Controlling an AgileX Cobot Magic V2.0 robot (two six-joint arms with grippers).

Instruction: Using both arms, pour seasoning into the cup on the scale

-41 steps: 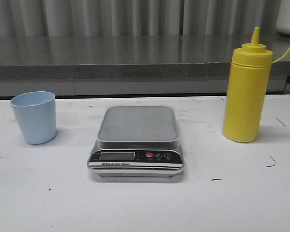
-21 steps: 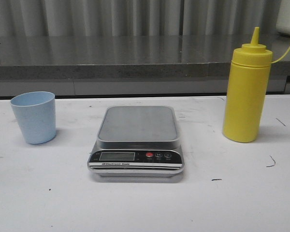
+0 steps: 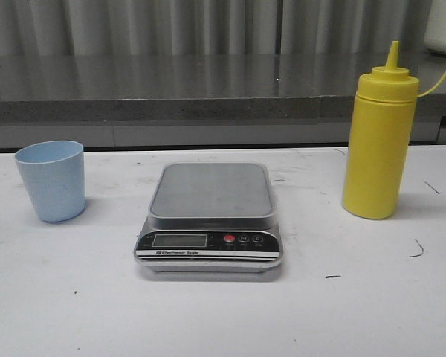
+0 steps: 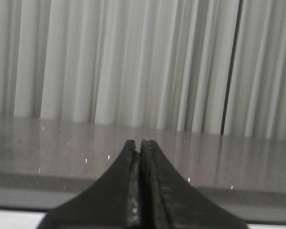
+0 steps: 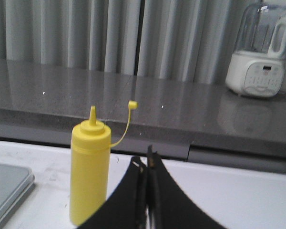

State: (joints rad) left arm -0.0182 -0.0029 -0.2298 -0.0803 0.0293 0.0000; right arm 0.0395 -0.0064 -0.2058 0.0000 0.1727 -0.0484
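Nothing had moved since earlier: cup point(image 3: 50, 181), scale point(image 3: 210, 216), seasoning point(image 3: 379, 138) stood apart; left gripper point(image 4: 139, 145) and right gripper point(image 5: 146, 162) were pressed together, empty.

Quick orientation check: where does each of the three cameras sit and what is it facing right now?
Front view: looks forward over the table at cup, scale and seasoning bottle; no arm shows.
Left wrist view: faces the curtain; left gripper shut.
Right wrist view: faces the bottle and counter; right gripper shut.
Front and right wrist views share the bottle and scale.
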